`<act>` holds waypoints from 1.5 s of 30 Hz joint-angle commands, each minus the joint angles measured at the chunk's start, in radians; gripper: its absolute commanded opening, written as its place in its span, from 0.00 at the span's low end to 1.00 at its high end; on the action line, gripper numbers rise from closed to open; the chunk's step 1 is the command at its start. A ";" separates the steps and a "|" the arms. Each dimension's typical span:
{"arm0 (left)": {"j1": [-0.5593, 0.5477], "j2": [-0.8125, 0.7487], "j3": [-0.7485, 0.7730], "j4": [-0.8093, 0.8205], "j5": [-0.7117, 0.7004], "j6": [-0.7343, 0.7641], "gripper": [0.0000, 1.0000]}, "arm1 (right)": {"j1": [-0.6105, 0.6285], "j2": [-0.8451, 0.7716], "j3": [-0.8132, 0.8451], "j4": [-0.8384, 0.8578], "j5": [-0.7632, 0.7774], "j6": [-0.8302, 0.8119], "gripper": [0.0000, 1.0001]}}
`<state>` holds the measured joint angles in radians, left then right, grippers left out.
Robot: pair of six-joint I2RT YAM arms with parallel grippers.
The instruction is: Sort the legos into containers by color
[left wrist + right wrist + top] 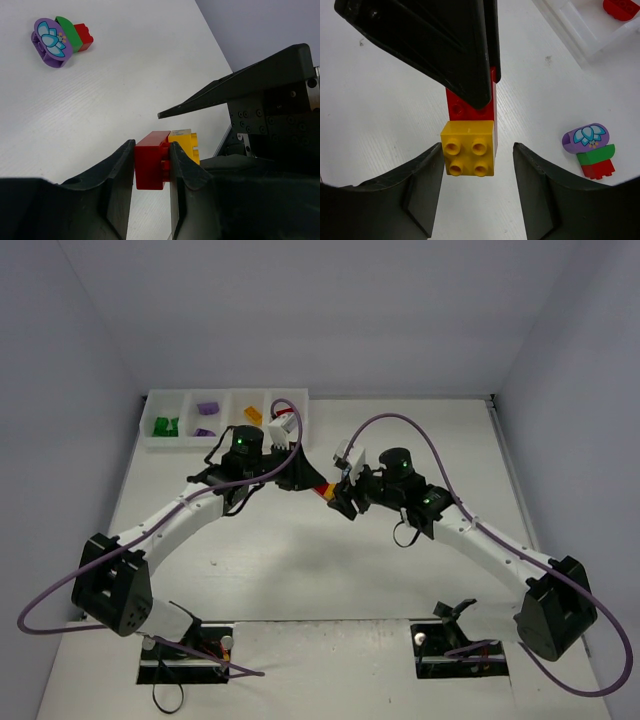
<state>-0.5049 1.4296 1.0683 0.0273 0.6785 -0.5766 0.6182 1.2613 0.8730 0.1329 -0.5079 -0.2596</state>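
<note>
My left gripper [151, 167] is shut on a red brick [149, 161] that has a yellow brick [184, 143] joined to its far end. It holds the pair above the table's middle [322, 490]. My right gripper [479, 167] is open, its jaws on either side of the yellow brick [468, 149]; the left jaw is almost touching it and the right jaw stands apart. The red brick [470, 109] shows behind it under the left gripper's fingers [445, 45]. The white tray [228, 445] at the back left holds green [165, 425], purple [207, 410] and orange [253, 413] legos.
A joined stack of a purple flower piece, a green brick and a red brick [590, 150] lies on the table near the grippers; it also shows in the left wrist view [57, 35]. A red piece [620, 7] lies in the tray's end compartment. White walls enclose the table.
</note>
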 commanded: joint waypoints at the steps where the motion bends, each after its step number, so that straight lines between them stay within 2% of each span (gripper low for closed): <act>1: -0.006 -0.023 0.041 0.071 0.001 -0.012 0.00 | 0.011 0.003 0.040 0.102 0.029 -0.009 0.52; 6: -0.006 -0.009 0.044 0.051 -0.016 0.003 0.00 | 0.011 -0.003 0.041 0.109 0.045 -0.012 0.43; 10: -0.007 0.003 0.050 0.040 -0.034 0.004 0.00 | 0.011 -0.008 0.040 0.109 0.049 -0.015 0.26; 12: -0.006 0.011 0.053 0.030 -0.052 0.009 0.00 | 0.011 -0.014 0.035 0.108 0.060 -0.017 0.20; 13: -0.004 0.015 0.062 0.023 -0.063 0.012 0.00 | 0.011 -0.025 0.031 0.108 0.063 -0.017 0.13; 16: -0.003 0.035 0.074 -0.010 -0.120 0.030 0.00 | 0.009 -0.060 0.018 0.102 0.084 -0.018 0.06; 22: 0.032 0.109 0.131 -0.013 -0.244 0.072 0.00 | -0.005 -0.137 -0.035 0.085 0.163 0.006 0.00; 29: 0.097 0.280 0.327 -0.026 -0.397 0.190 0.00 | -0.006 -0.211 -0.078 0.060 0.201 0.063 0.00; 35: 0.190 0.454 0.505 0.049 -0.551 0.192 0.00 | -0.005 -0.246 -0.092 0.021 0.200 0.100 0.00; 38: 0.200 0.559 0.620 0.071 -0.605 0.225 0.00 | -0.005 -0.258 -0.094 0.010 0.204 0.108 0.00; 39: 0.200 0.586 0.652 0.069 -0.611 0.236 0.04 | -0.005 -0.257 -0.094 0.007 0.206 0.108 0.00; 40: 0.201 0.615 0.683 0.060 -0.619 0.242 0.21 | -0.006 -0.257 -0.094 0.005 0.206 0.109 0.00; 42: 0.201 0.678 0.766 0.053 -0.634 0.268 0.37 | -0.003 -0.254 -0.088 0.002 0.207 0.109 0.00; 43: 0.201 0.693 0.785 0.048 -0.637 0.276 0.51 | -0.003 -0.250 -0.086 0.002 0.210 0.108 0.00; 45: 0.207 0.706 0.820 0.048 -0.631 0.285 0.61 | -0.003 -0.243 -0.077 0.001 0.206 0.103 0.01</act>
<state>-0.2935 2.1750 1.8103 0.0231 0.0784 -0.3351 0.6159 1.0256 0.7719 0.0887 -0.3164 -0.1619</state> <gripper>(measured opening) 0.579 0.338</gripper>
